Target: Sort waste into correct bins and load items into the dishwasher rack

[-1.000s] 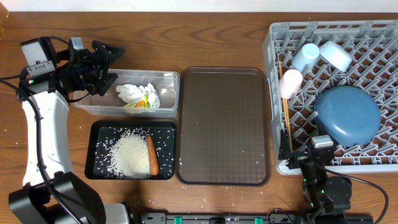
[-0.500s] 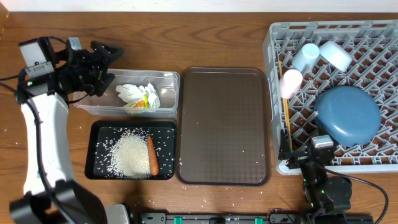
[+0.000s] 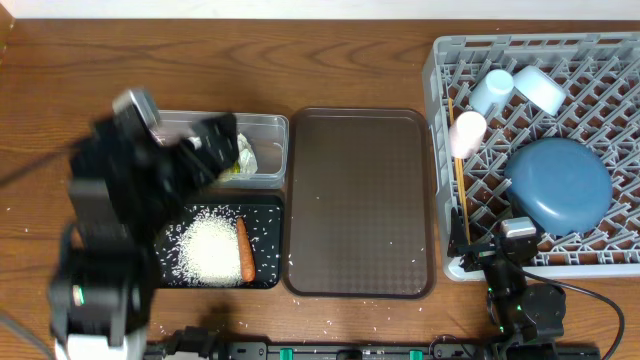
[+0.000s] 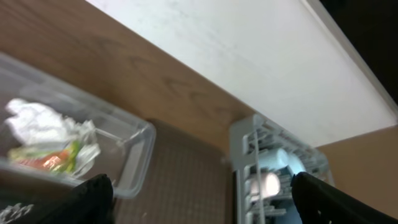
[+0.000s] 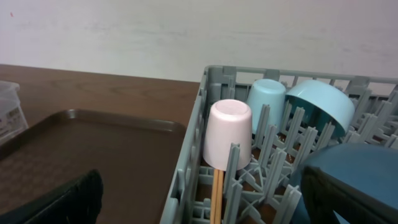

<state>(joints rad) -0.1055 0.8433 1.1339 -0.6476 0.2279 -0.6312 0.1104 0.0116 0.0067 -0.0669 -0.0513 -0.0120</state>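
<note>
My left gripper [image 4: 202,210] is open and empty, a blurred mass in the overhead view [image 3: 205,155] above the clear tub [image 3: 265,125] and the black tray [image 3: 265,275]. The tub holds crumpled paper with a green-yellow wrapper [image 4: 46,134]. Rice [image 3: 210,250] and a carrot piece [image 3: 245,250] lie in the black tray. The grey rack [image 3: 440,60] holds the blue plate [image 3: 560,185], pink cup [image 5: 229,134], light-blue cup [image 5: 267,102], bowl [image 3: 540,88] and chopsticks [image 5: 217,196]. My right gripper [image 5: 205,205] stands open at the rack's near left corner, holding nothing.
A brown serving tray [image 3: 360,200] lies between the bins and the rack. A few rice grains are scattered on the table by the black tray's front edge [image 3: 330,322]. The right arm's base [image 3: 525,310] sits at the table's front, below the rack.
My left arm has swung fast from the back left of the tub to over the tub and black tray, blurred in motion. The right arm and the rack's contents are unchanged.
</note>
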